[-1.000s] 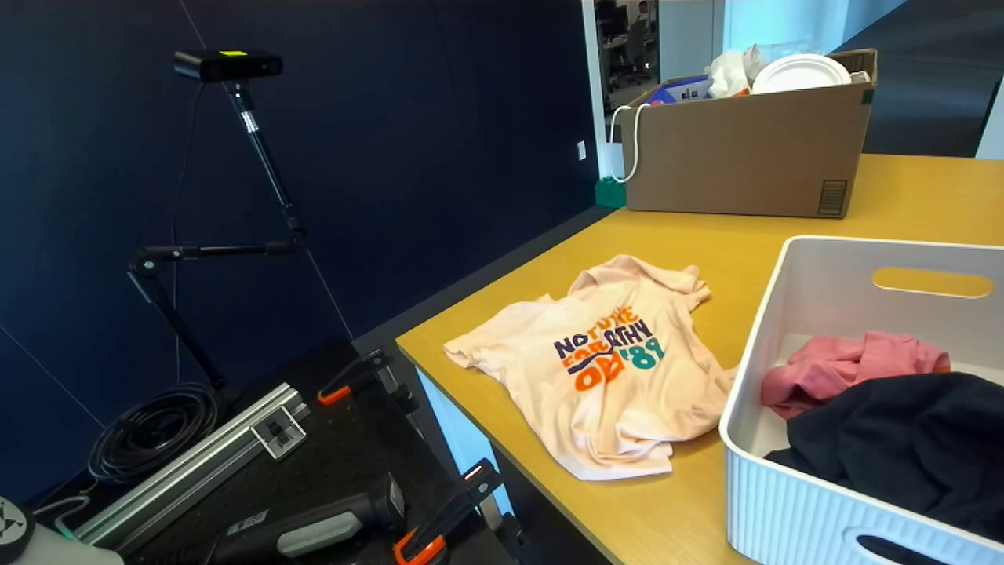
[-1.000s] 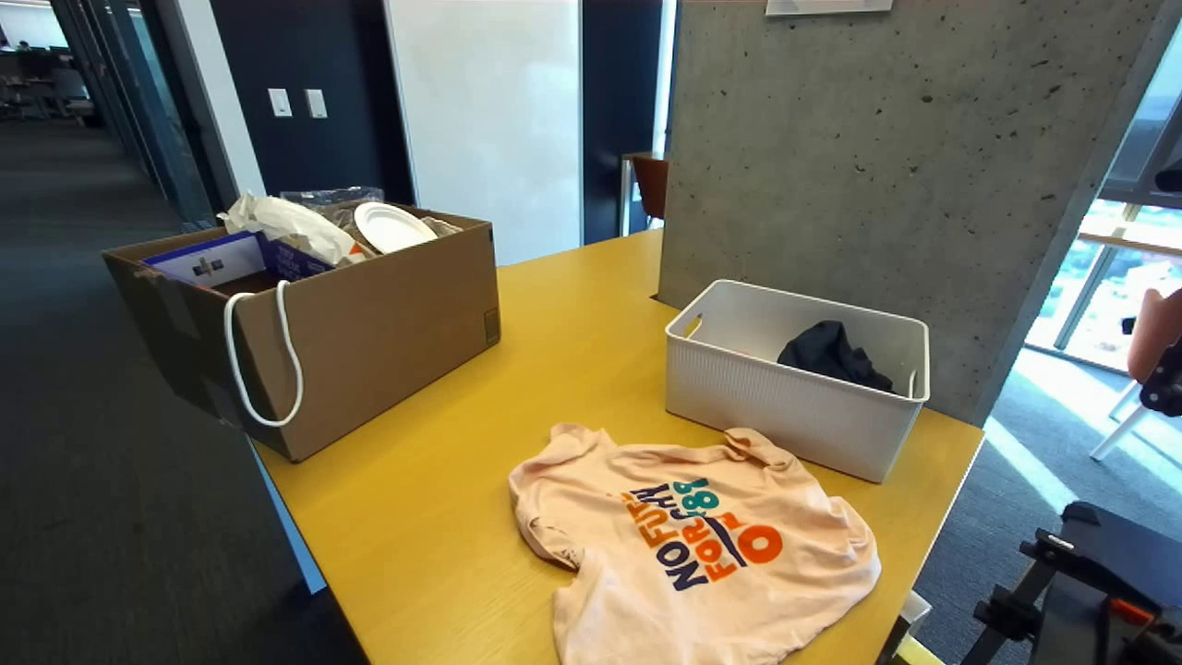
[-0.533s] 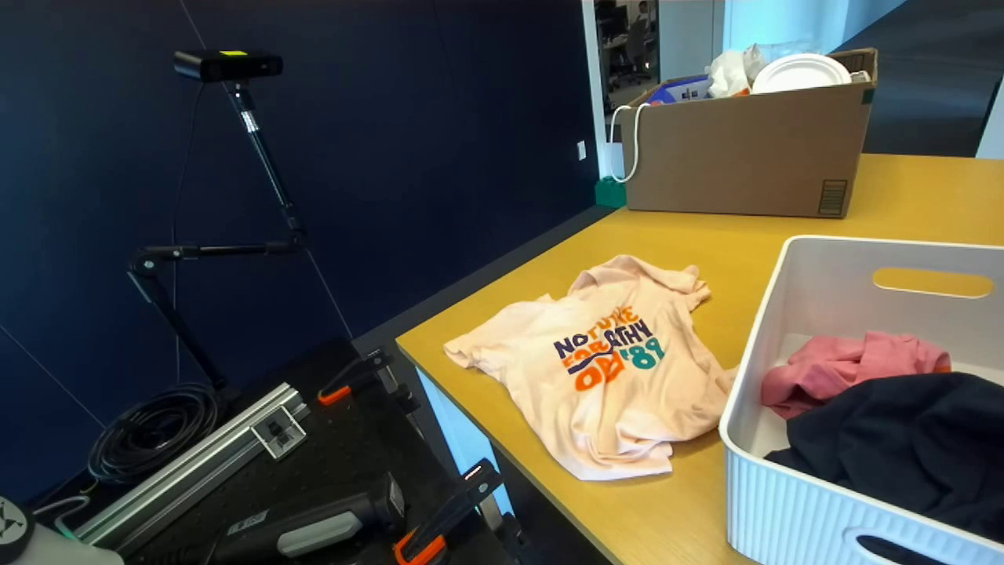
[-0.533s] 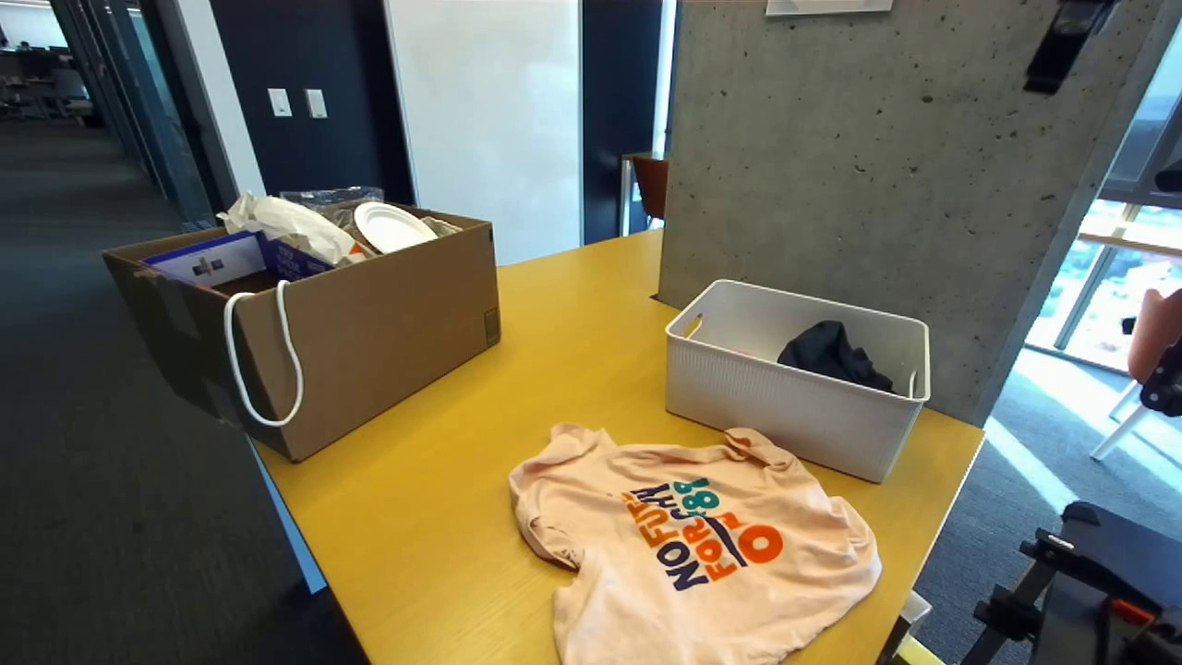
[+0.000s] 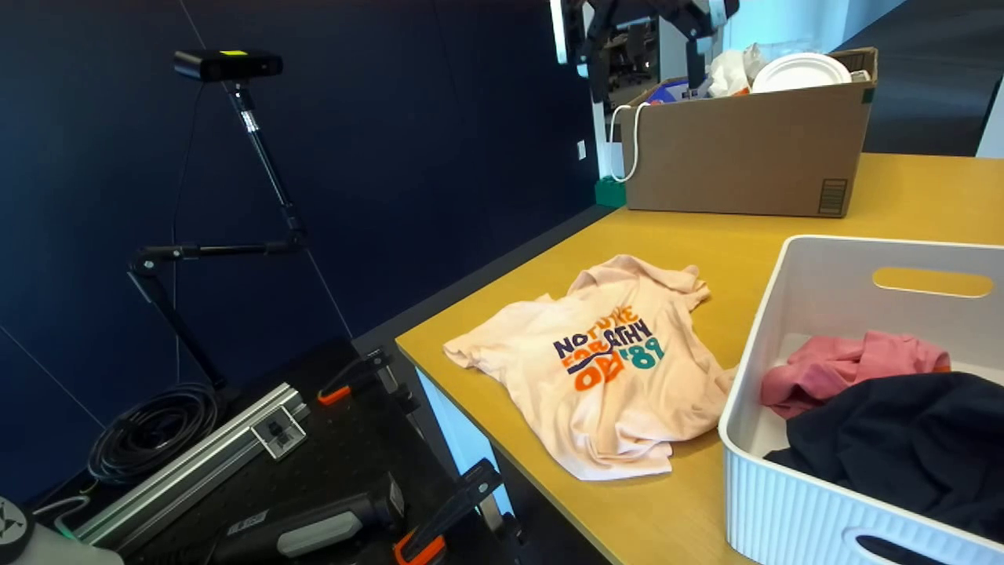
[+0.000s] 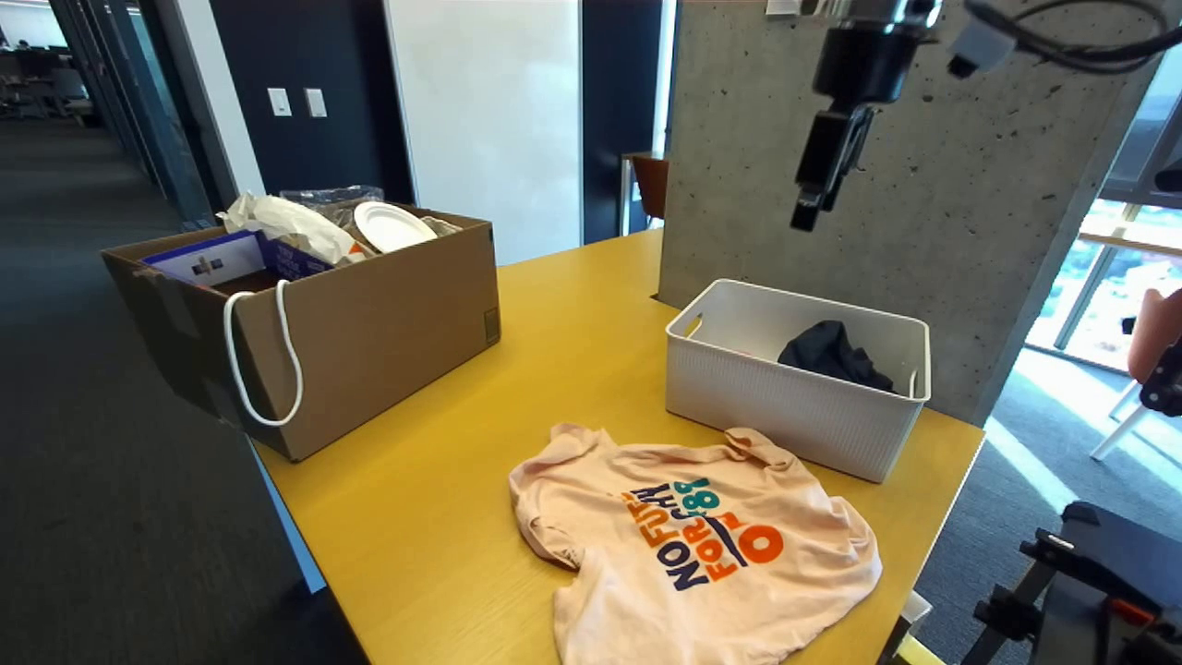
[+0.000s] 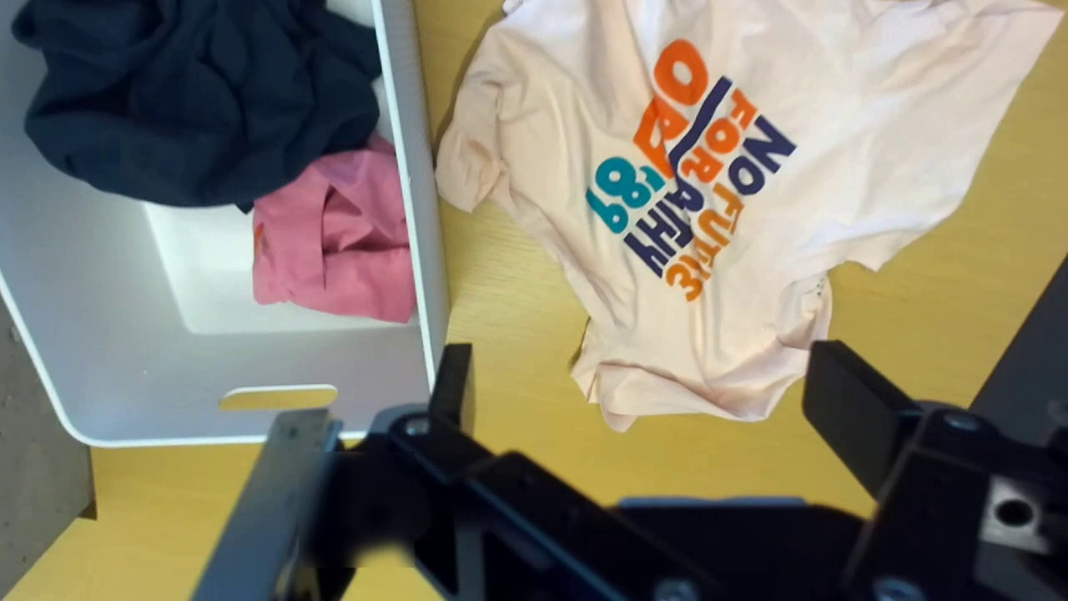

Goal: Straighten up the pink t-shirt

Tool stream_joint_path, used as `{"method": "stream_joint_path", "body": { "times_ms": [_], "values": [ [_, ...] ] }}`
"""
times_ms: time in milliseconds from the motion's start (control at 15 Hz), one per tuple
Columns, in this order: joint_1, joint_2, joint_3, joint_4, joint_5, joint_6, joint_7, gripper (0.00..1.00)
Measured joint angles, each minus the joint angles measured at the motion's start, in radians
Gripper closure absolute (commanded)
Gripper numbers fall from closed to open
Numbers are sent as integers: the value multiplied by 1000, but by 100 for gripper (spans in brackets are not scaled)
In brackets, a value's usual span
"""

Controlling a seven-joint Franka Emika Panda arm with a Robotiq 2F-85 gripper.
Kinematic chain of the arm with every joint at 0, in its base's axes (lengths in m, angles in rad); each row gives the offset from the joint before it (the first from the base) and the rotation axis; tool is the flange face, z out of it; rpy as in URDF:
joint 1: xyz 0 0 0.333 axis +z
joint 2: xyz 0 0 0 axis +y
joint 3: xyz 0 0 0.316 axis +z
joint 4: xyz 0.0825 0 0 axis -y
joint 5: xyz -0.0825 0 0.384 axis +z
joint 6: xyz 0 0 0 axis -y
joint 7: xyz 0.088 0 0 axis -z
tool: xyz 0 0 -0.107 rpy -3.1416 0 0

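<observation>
The pale pink t-shirt (image 5: 604,377) lies spread but crumpled on the table, print side up; it shows in the other views (image 6: 683,554) (image 7: 709,192) too. One end is bunched and folded over, and a sleeve is creased near the bin. In an exterior view its lower end runs out of frame. My gripper (image 7: 641,371) is open and empty in the wrist view, its fingers either side of the bunched end as seen from above. It hangs well above the table in both exterior views (image 5: 647,78) (image 6: 805,217), touching nothing.
A white bin (image 5: 753,369) holding a pink cloth (image 5: 855,369) and a dark cloth (image 5: 902,447) stands close beside the t-shirt. A full cardboard box (image 6: 397,323) stands on the table (image 6: 434,517). A concrete pillar (image 6: 877,148) rises behind the bin.
My gripper has come down into both exterior views, moving in from the upper right in one of them. The t-shirt, bin and box have not moved.
</observation>
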Motion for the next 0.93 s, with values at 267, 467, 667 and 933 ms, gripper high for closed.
{"method": "stream_joint_path", "body": {
  "times_ms": [267,467,667,933],
  "values": [
    [-40,243,90,202,17,40,-24,0],
    [-39,403,173,355,14,37,-22,0],
    [-12,515,214,483,-11,-14,-10,0],
    [-16,546,216,544,-45,-132,-13,0]
  ]
}}
